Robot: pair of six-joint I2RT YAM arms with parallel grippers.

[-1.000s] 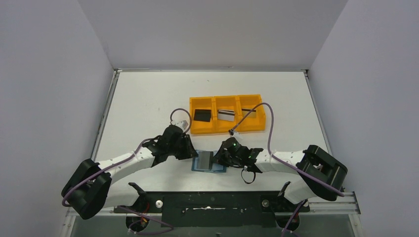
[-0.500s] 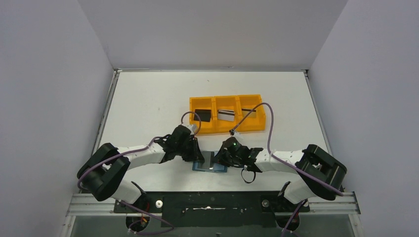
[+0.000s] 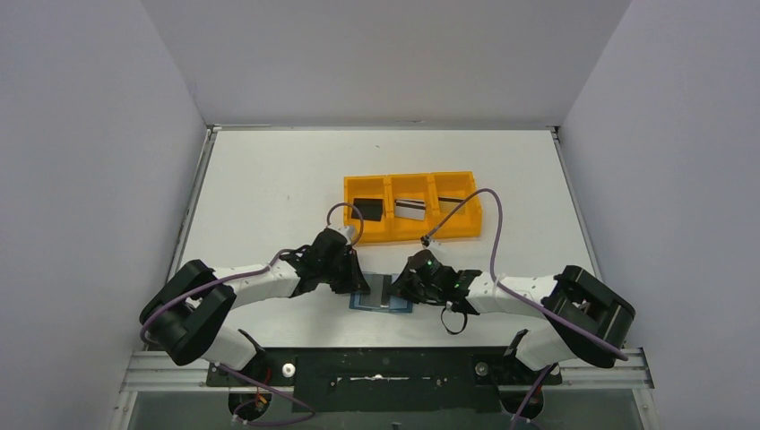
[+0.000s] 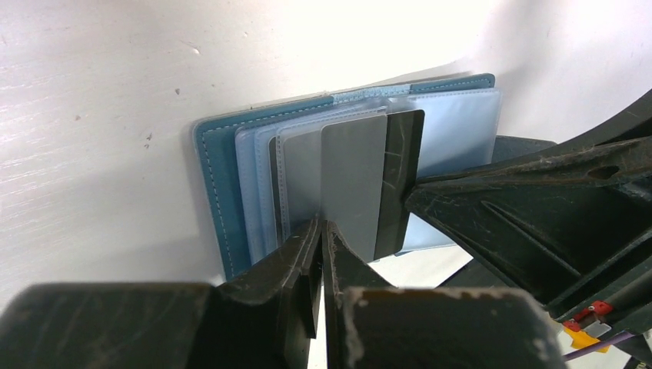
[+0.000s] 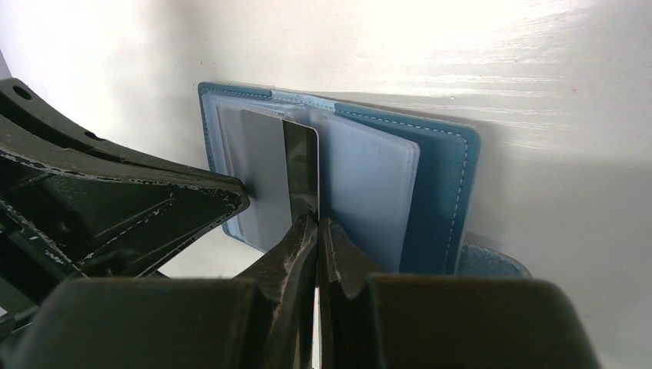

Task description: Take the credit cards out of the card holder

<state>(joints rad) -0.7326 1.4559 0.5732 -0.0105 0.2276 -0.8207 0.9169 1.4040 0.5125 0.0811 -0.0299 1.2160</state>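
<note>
The card holder (image 3: 376, 305) lay open on the table, at six o'clock from the orange tray (image 3: 412, 236). The left gripper (image 4: 321, 231) had pinched its grey credit card (image 4: 350, 177), long axis toward twelve. The right gripper (image 5: 317, 227), shut and empty, touched its stripe. The overhead view hid both grips.

**Both arms meeting low over the card holder**

The left arm (image 3: 255, 283) reaches in from the left side of the card holder (image 4: 213, 188) and the right arm (image 3: 518, 290) from its right side. Both forearms lie low and nearly level. The left claw (image 4: 321, 228) has its jaws pinched on the plain edge of a silver-grey card (image 4: 352, 181) that stands out of the card holder. The right claw (image 5: 314, 223), fully closed, touches that card's dark-striped edge with its tips.
</note>
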